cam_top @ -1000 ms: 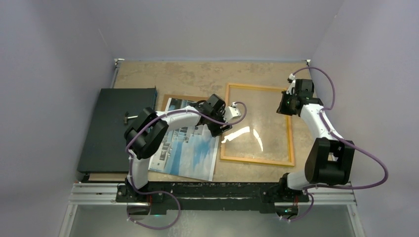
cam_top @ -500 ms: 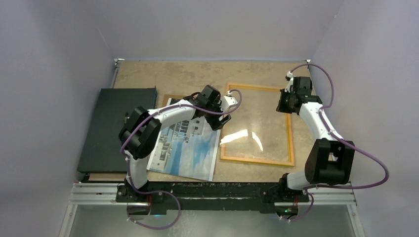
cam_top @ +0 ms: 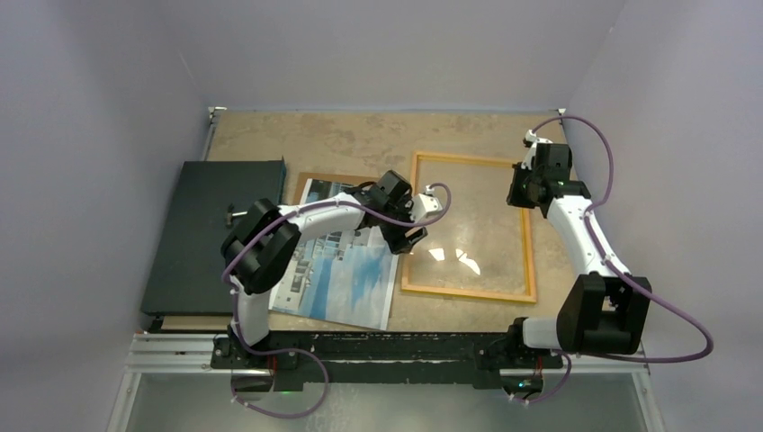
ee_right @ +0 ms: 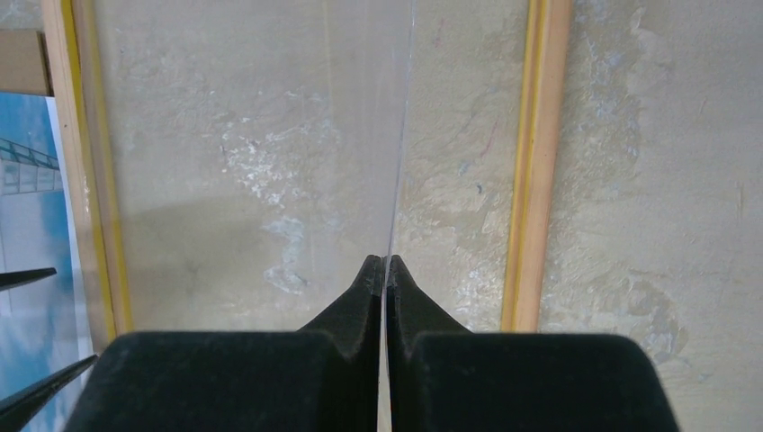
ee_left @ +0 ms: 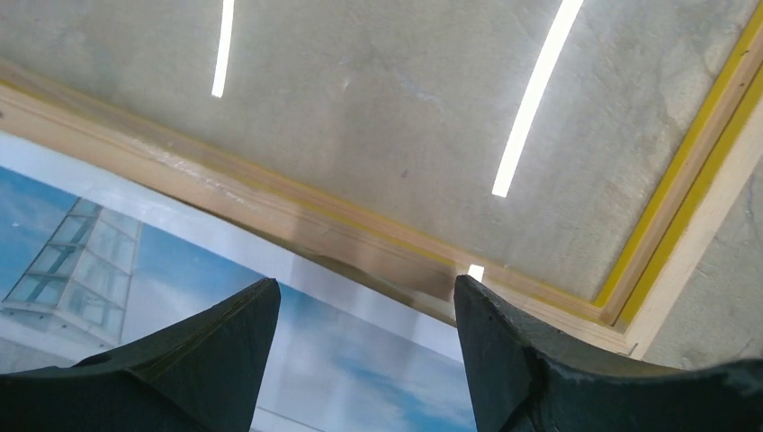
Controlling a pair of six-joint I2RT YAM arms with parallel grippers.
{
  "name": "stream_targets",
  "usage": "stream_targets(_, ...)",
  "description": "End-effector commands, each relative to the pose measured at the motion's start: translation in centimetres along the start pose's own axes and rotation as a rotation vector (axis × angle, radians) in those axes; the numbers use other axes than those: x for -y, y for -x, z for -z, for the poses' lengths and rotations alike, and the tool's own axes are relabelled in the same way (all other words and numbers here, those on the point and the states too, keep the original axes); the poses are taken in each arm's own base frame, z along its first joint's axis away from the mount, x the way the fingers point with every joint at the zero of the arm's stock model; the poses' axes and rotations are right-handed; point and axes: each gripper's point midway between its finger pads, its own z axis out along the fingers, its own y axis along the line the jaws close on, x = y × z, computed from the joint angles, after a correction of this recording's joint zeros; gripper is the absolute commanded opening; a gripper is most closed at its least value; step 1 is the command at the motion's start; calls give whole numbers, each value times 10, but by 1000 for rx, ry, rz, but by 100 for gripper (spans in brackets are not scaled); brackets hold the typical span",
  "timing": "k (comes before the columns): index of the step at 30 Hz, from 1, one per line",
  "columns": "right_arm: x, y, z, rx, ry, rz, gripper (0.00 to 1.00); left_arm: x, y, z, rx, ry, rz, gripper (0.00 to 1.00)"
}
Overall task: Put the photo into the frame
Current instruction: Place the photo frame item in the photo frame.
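Observation:
The photo [cam_top: 346, 274] lies face up left of the yellow-orange frame [cam_top: 468, 292], its right edge beside the frame's left rail. My left gripper [cam_top: 412, 236] is open and empty, low over that edge. In the left wrist view its fingers [ee_left: 513, 351] straddle the photo [ee_left: 108, 243] and the wooden rail [ee_left: 315, 225]. My right gripper [cam_top: 522, 191] is at the frame's right side. In the right wrist view it [ee_right: 385, 263] is shut on the edge of the clear pane [ee_right: 402, 135], seen edge-on, between the frame's rails [ee_right: 535, 162].
A flat black panel [cam_top: 211, 234] lies at the left. A brown backing board [cam_top: 319, 177] shows under the photo's far edge. Walls close in the table on the left, back and right.
The left gripper shifted slightly toward the far side and back, staying by the frame's left rail. The bright reflections on the pane shrank and shifted. The right arm's elbow dropped a little.

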Motion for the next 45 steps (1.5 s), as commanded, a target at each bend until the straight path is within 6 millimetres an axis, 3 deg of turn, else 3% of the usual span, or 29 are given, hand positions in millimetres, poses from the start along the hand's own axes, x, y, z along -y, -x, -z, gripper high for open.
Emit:
stream_targets(1, 11, -2, 4, 12, -58, 24, 0, 14, 7, -1, 24, -29, -49, 69)
stream_targets(5, 18, -1, 3, 14, -96, 23, 0, 25, 6, 2, 19, -28, -107, 76)
stream_targets(11, 17, 1, -2, -7, -96, 13, 0, 58, -5, 9, 1, -67, -241, 91)
stream_targets(16, 13, 3, -4, -8, -73, 8, 0, 87, -11, 10, -23, -51, -389, 94)
stream_targets(18, 12, 3, -4, -9, -69, 8, 0, 89, -14, 4, -37, -21, -409, 94)
stream_targets(24, 11, 4, -4, -5, -64, 10, 0, 76, -19, -8, -68, 116, -467, 95)
stream_targets(30, 10, 8, -5, 10, -62, -4, 0, 45, -7, -6, -57, 304, -481, 88)
stream_targets(39, -6, 16, -15, 18, 25, -37, 0, 31, 5, -5, -18, 347, -443, 85)
stream_targets(45, -9, 22, -20, 16, 38, -40, 0, -13, 19, 15, 27, 359, -314, 89)
